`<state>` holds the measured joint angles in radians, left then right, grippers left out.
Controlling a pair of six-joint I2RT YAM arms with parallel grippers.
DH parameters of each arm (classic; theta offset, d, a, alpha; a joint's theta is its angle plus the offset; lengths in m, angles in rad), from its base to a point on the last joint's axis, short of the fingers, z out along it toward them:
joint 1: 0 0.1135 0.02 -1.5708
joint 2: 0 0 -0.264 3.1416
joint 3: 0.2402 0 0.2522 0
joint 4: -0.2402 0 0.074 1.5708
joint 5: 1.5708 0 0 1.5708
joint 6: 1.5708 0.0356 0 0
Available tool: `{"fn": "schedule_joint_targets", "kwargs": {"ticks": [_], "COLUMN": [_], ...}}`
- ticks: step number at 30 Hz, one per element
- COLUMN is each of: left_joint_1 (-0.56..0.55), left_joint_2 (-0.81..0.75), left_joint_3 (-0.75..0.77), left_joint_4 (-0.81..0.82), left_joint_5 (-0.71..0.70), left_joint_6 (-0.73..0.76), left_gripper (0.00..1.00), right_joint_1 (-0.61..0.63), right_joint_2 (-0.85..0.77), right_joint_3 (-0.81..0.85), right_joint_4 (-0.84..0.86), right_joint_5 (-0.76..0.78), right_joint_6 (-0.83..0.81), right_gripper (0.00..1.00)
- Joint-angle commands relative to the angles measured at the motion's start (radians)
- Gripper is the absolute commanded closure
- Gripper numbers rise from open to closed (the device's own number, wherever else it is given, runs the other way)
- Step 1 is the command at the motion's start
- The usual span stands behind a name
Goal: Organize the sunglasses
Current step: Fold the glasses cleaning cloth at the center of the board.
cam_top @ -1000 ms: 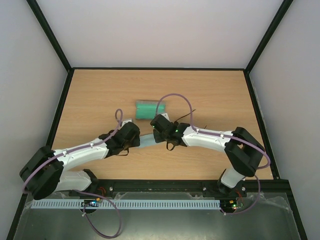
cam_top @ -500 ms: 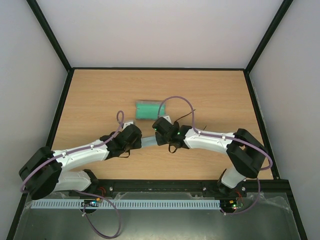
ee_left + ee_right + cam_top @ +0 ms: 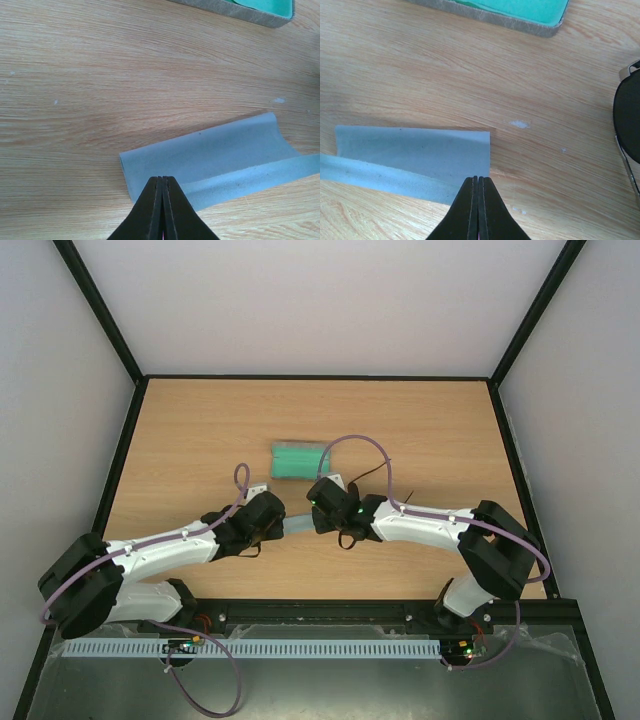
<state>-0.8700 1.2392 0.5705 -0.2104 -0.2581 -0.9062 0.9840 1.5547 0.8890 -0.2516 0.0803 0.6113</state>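
Note:
The light blue cloth (image 3: 297, 526) lies between my two grippers, curled into a fold. My left gripper (image 3: 163, 178) is shut on the near edge of the cloth (image 3: 215, 155) at its left end. My right gripper (image 3: 478, 178) is shut on the near edge of the cloth (image 3: 410, 155) at its right end. Of the sunglasses (image 3: 627, 120), one dark lens shows at the right edge of the right wrist view, lying on the table apart from both grippers. In the top view, only a thin dark arm of the sunglasses (image 3: 384, 463) shows behind the right wrist.
The grey case with green lining (image 3: 297, 459) lies open just beyond the cloth, and its edge shows as the case (image 3: 240, 10) in the left wrist view and the case (image 3: 495, 15) in the right wrist view. Black-framed walls (image 3: 120, 450) bound the wooden table.
Both grippers have shifted slightly toward the near edge with the cloth between them, staying shut. The case and the sunglasses have not moved.

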Motion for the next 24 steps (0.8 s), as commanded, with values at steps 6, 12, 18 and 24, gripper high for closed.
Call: {"fn": "schedule_joint_targets", "kwargs": {"ticks": [6,12,18,24], "left_joint_1": [-0.007,-0.009,-0.019,-0.027], "left_joint_2": [-0.037,-0.032,-0.03,-0.021], "left_joint_3": [-0.011,-0.015,-0.019,-0.013], "left_joint_4": [-0.059,-0.053,-0.045,-0.04], "left_joint_5": [-0.05,-0.038,-0.035,-0.033], "left_joint_6": [-0.016,-0.015,-0.022,-0.025], "left_gripper": [0.98,0.98,0.98,0.98], "right_joint_1": [0.031,0.032,0.031,0.032], "right_joint_2": [-0.013,-0.009,-0.01,-0.001], "right_joint_3": [-0.027,-0.024,-0.015,0.007], "right_joint_4": [0.022,0.018,0.008,-0.005], "right_joint_5": [0.018,0.036,0.051,0.06], "right_joint_6": [0.02,0.019,0.019,0.011], "right_gripper": [0.99,0.99,0.99,0.99]}}
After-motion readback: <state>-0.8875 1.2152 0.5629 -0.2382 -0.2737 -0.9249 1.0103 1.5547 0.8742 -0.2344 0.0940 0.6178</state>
